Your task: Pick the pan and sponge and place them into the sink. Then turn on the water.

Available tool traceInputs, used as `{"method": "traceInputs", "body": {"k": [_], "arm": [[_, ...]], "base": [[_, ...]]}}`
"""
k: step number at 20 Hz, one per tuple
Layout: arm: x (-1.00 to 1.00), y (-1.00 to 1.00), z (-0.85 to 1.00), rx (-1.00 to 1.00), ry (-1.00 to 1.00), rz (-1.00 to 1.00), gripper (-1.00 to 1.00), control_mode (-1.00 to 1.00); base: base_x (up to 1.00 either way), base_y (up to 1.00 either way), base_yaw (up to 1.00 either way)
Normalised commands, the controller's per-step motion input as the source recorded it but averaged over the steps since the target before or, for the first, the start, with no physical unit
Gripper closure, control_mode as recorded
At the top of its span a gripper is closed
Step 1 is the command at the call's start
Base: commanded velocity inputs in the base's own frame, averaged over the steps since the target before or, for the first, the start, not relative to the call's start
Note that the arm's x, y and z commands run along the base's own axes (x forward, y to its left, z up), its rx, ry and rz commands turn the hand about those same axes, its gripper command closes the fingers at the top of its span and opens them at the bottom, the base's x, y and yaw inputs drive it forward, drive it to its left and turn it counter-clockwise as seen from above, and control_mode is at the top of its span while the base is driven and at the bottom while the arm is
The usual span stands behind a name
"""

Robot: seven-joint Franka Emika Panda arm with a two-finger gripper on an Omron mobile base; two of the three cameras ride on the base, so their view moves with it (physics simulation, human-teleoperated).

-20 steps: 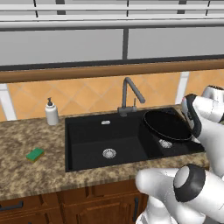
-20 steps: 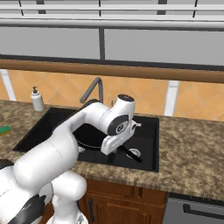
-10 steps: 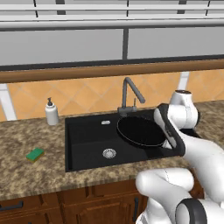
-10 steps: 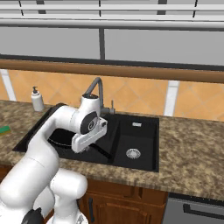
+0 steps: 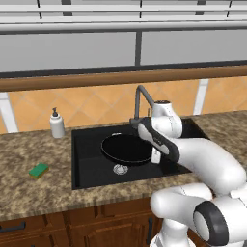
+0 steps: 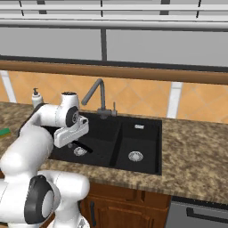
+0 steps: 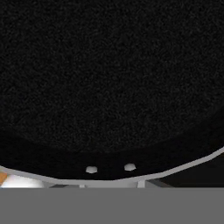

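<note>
Sink [image 5: 87,166] first: the black double-basin unit sits recessed in the speckled granite counter [image 5: 29,193], its large basin on the left in the left base view and the smaller one toward the right, each with a round silver drain, and the dark gooseneck faucet [image 5: 140,99] rises behind the divider. Over the large basin the frying pan [image 5: 126,148] hangs roughly level, above the drain and apparently not yet resting on the basin floor, though the height is hard to judge. Its handle runs back toward the arm, so the pan's long axis points from the wrist out to the left across the basin, and the gripper [image 5: 155,157] sits at the handle end, to the right of the bowl. The fingers themselves are hidden behind the hand and the pan, so I cannot tell for certain how the jaws stand; by the way the pan hangs, they seem to be holding its handle. The hand view looks straight into the pan's dark bowl [image 7: 109,78] with the pale rim curving across the bottom. Lowering straight down would set it in the basin. The green sponge [image 5: 38,170] lies on the counter well to the left of the sink, in front of the white soap dispenser [image 5: 57,123].
</note>
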Motion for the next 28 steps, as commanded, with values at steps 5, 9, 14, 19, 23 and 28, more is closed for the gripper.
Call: {"method": "traceInputs", "body": {"k": [5, 9, 14, 19, 23, 28], "arm": [[0.53, 0.29, -0.27, 0.00, 0.03, 0.04, 1.00, -1.00], [0.46, 0.18, -0.38, 0.01, 0.00, 0.00, 1.00, -1.00], [0.52, 0.07, -0.48, 0.03, -0.01, 0.00, 1.00, -1.00], [0.44, 0.14, -0.56, 0.01, -0.02, 0.00, 1.00, -1.00], [0.25, 0.22, -0.61, 0.00, -0.06, 0.00, 1.00, -1.00], [0.26, 0.08, -0.52, 0.00, -0.05, 0.00, 1.00, -1.00]], "base": [[0.00, 0.00, 0.00], [0.00, 0.00, 0.00], [0.00, 0.00, 0.00], [0.00, 0.00, 0.00], [0.00, 0.00, 0.00], [0.00, 0.00, 0.00]]}}
